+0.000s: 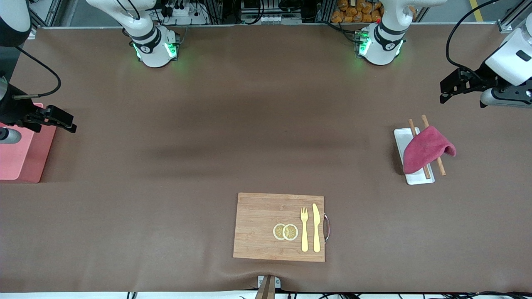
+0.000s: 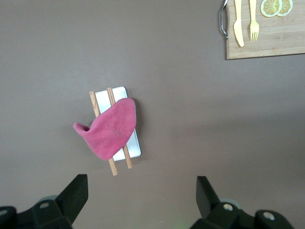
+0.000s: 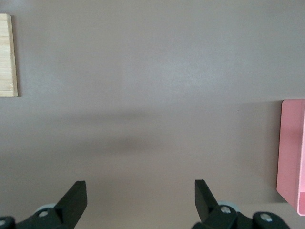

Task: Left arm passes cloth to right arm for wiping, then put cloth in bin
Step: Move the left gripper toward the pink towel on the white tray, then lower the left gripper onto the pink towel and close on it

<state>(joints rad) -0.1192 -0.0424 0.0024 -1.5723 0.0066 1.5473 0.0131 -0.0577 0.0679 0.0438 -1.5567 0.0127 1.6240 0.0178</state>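
The magenta cloth [image 1: 426, 148] [image 2: 112, 130] lies crumpled over a white tray [image 1: 401, 139] [image 2: 135, 149] and two wooden chopsticks [image 1: 441, 168] [image 2: 112, 167], toward the left arm's end of the table. My left gripper [image 1: 447, 92] [image 2: 141, 183] hangs open and empty over bare table beside the tray, clear of the cloth. The pink bin [image 1: 20, 158] [image 3: 291, 148] stands at the right arm's end. Over the table at the bin's edge, my right gripper [image 1: 68, 122] [image 3: 140, 188] is open with nothing between its fingers.
A wooden cutting board [image 1: 262, 224] [image 2: 267, 45] [image 3: 7, 55] lies near the front edge, carrying a yellow fork [image 1: 304, 228], a yellow knife [image 1: 316, 227] and two lemon slices [image 1: 285, 231]. Brown matting covers the table between board, tray and bin.
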